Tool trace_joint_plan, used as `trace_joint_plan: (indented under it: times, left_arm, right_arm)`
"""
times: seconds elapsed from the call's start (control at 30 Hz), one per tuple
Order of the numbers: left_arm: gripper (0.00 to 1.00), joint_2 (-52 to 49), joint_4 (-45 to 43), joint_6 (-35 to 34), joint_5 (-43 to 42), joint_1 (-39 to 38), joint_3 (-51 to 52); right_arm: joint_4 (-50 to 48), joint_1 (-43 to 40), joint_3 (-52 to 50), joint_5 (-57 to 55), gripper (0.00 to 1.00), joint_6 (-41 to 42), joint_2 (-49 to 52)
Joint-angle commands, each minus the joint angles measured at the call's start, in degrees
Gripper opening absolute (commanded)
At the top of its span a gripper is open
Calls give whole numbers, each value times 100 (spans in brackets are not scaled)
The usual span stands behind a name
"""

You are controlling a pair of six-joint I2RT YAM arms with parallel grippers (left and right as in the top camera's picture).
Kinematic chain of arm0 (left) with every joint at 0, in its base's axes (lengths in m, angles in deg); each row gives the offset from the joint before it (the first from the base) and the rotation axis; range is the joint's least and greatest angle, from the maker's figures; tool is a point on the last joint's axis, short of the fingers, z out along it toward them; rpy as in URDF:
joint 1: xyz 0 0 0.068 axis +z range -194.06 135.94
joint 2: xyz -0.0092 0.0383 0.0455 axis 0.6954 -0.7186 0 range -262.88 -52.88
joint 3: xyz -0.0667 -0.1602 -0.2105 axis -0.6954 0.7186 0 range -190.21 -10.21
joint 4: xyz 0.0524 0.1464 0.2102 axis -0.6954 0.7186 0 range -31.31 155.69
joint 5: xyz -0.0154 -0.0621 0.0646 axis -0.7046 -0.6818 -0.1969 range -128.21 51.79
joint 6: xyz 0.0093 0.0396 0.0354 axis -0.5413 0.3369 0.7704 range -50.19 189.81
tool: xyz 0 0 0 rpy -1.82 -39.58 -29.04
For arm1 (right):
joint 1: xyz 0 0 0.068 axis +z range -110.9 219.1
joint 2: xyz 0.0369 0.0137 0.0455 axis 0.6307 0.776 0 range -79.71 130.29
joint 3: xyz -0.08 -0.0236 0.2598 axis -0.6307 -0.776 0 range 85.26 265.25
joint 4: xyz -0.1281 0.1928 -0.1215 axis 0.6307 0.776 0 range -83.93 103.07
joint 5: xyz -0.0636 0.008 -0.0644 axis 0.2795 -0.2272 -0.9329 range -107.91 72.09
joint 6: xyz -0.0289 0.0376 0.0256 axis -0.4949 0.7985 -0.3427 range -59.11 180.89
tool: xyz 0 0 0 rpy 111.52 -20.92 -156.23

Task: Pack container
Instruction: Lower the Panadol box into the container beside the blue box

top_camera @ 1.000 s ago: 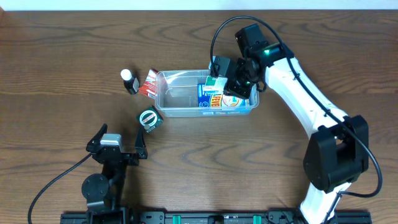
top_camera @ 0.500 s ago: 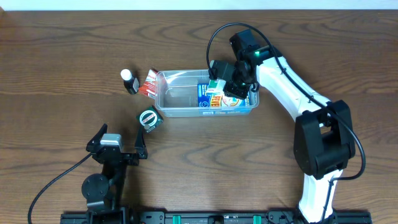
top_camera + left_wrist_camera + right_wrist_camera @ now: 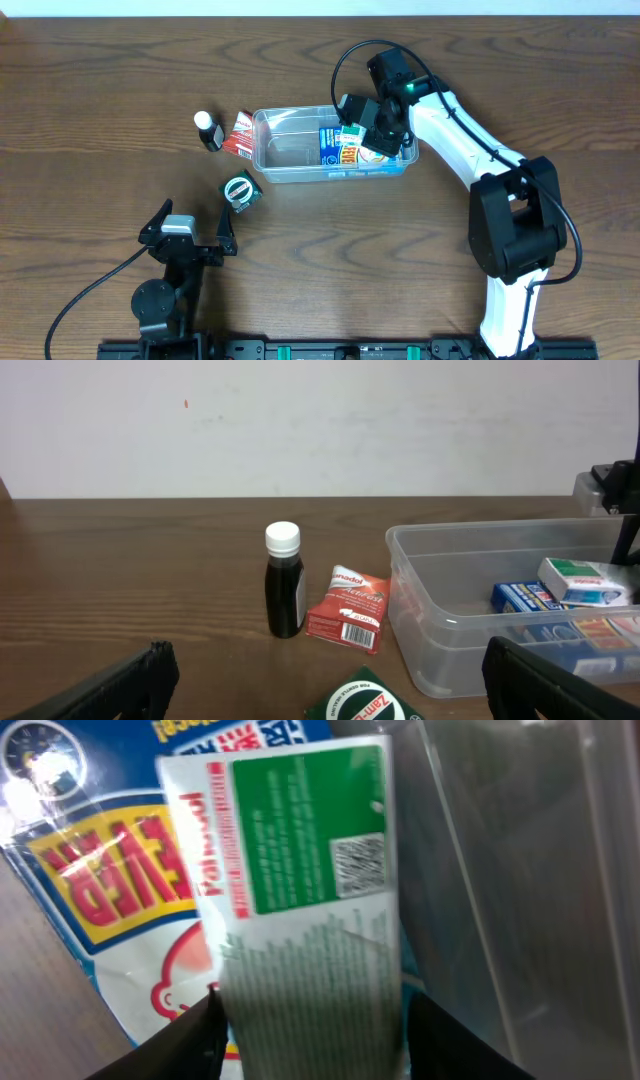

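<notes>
Right gripper [image 3: 354,133] gripped a green box [image 3: 300,850] inside the container [image 3: 285,152].
Left gripper [image 3: 190,226] sat at seven o'clock, jaws wide apart.

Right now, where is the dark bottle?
In the overhead view, the bottle stands upright left of the container, next to the red packet that lies between them. The left wrist view shows it left of centre.
</notes>
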State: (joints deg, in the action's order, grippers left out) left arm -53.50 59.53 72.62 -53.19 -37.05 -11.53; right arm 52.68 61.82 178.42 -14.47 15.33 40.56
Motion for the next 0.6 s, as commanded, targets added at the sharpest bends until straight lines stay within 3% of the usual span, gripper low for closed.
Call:
trace_joint_plan:
  times: [0.0,0.3,0.57]
  left_arm:
    - [98,28,175,-28,-37,-17,109]
    - [98,28,175,-26,-37,-17,109]
    - [98,28,175,-28,-37,-17,109]
  right_arm:
    - [-9,24,-26,-109,56,79,33]
    - [63,15,-7,-474,51,741,-664]
    - [866,7,-9,-1045,49,765,-922]
